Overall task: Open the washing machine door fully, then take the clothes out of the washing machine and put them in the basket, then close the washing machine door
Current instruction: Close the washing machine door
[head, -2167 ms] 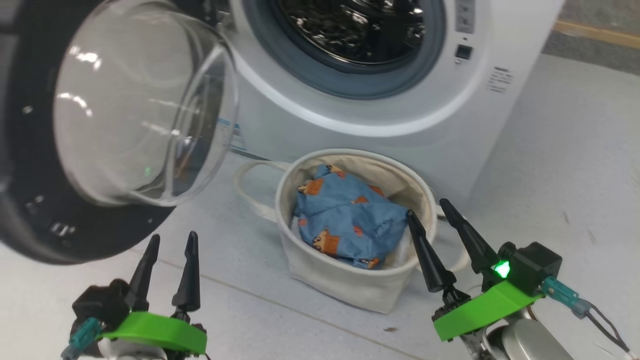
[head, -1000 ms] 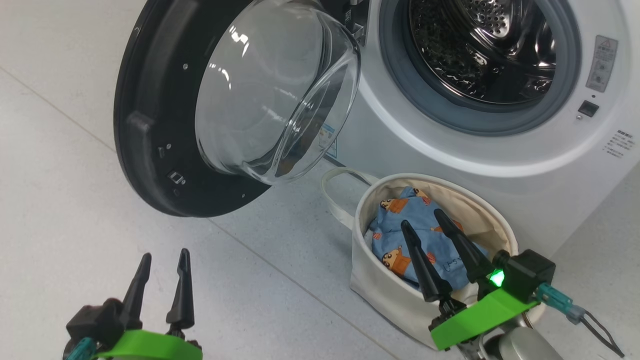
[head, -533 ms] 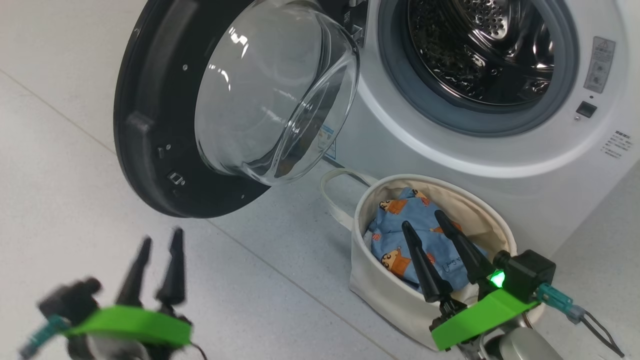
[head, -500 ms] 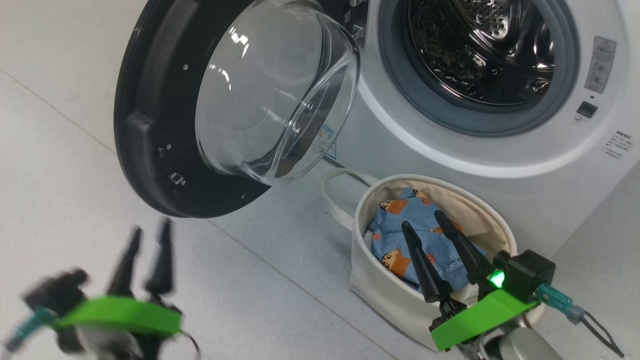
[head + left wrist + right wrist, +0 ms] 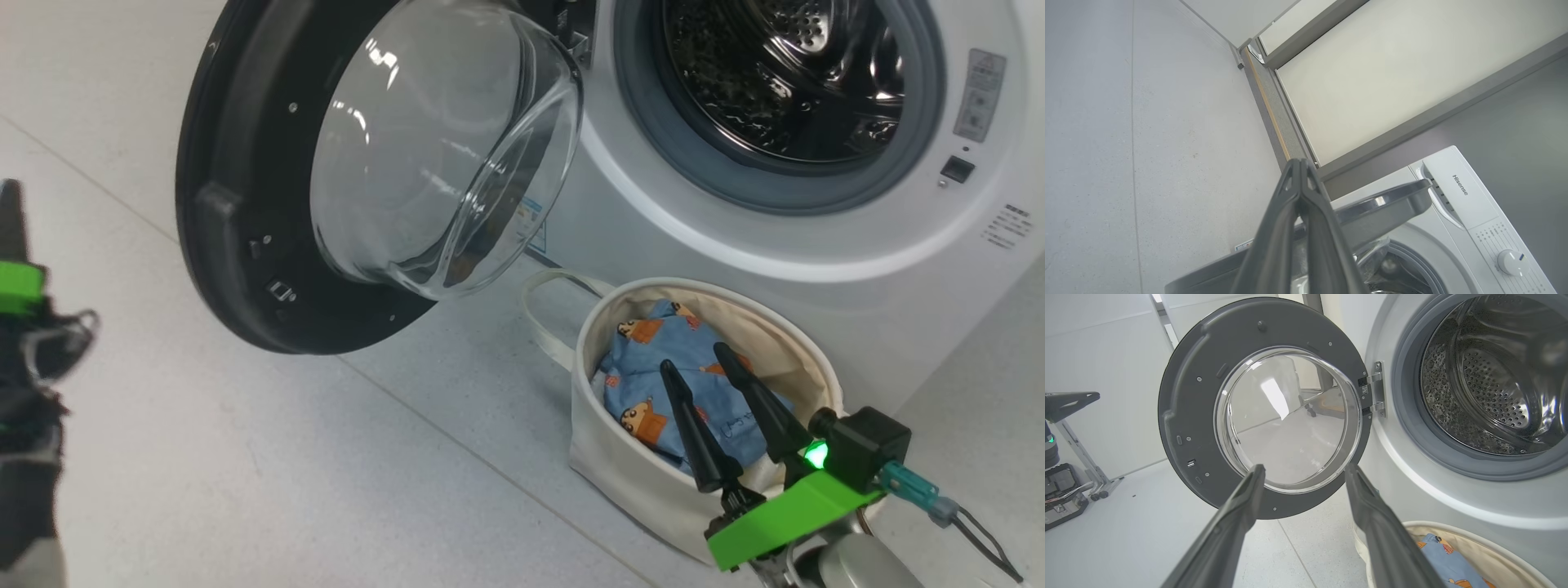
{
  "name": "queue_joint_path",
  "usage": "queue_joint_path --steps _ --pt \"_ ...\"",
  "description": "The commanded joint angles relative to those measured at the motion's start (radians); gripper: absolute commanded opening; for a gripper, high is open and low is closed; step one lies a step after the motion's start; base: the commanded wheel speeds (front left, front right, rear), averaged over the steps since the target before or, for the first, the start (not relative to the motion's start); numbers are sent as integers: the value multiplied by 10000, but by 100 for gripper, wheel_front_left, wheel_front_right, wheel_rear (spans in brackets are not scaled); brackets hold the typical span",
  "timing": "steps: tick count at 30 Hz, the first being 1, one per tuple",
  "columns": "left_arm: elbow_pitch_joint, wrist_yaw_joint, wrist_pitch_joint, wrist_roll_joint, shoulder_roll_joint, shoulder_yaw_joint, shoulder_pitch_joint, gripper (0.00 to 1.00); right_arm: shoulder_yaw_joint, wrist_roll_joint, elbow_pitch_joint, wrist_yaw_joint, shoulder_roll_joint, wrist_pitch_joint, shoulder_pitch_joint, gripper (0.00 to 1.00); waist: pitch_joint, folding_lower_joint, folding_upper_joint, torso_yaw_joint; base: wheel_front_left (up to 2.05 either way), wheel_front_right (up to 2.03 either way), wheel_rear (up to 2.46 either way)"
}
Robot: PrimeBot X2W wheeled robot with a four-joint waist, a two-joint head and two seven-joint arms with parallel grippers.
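Black fingers of your left gripper [image 5: 1299, 165] meet tip to tip, pinched closed on nothing. In the head view that arm is a blurred shape at the far 9 o'clock edge, raised, with a finger pointing to 12 o'clock. It sits at 9 o'clock of the washing machine door [image 5: 392, 163], clear of the black rim. From the left wrist camera the fingers aim at the foot of the wall [image 5: 1372, 81]. There the door shows edge-on just past the tips toward 4 o'clock, its rim running from 8 to 2 o'clock.

Your right gripper [image 5: 692, 356] sits at 5 o'clock in the head view, its fingers spread wide with nothing between them, slanting toward 11 o'clock. Its tips stand over the near side of the basket [image 5: 620, 482], with the clothes [image 5: 645, 367] bunched inside just behind them. You cannot tell whether they touch the fabric. From the right wrist camera the fingers frame the lower edge of the door's glass, and the basket lies at 5 o'clock.

The door stands open on a hinge [image 5: 1378, 390] at its 3 o'clock side, inner face toward you. In the head view its glass bowl bulges toward 4 o'clock. The basket rests mouth up on the floor [image 5: 245, 457] at 6 o'clock of the washing machine [image 5: 694, 245], below the steel drum [image 5: 784, 73].
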Motion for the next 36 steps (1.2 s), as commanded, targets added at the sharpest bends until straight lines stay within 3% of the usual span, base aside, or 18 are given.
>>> queue_joint_path --steps 1,7,14,22,28,36 --pt "8 39 77 -98 587 485 -710 0 106 5 -331 75 -70 15 -210 100 26 0 0 -94 0 0 0" --pt "2148 -170 663 -1244 765 1233 -1995 0 38 -144 -527 75 -137 223 -217 100 307 0 0 -506 0 0 0" --pt "4021 -547 1768 -2087 1003 1455 -2959 0 8 -263 -860 75 -313 511 -256 100 632 0 0 -1009 0 0 0" --pt "5526 -710 2867 -2154 1372 1117 -3301 0 -32 -313 -1081 75 -436 743 -146 100 573 0 0 -1352 0 0 0" --pt "5944 -786 4103 -2052 1447 550 -3340 0 -125 -337 -1186 75 -470 835 -26 100 462 0 0 -1335 0 0 0" --pt "5128 -865 5294 -2118 593 -146 -3125 0 -164 -267 -1149 75 -312 720 167 100 204 0 0 -1111 0 0 0"
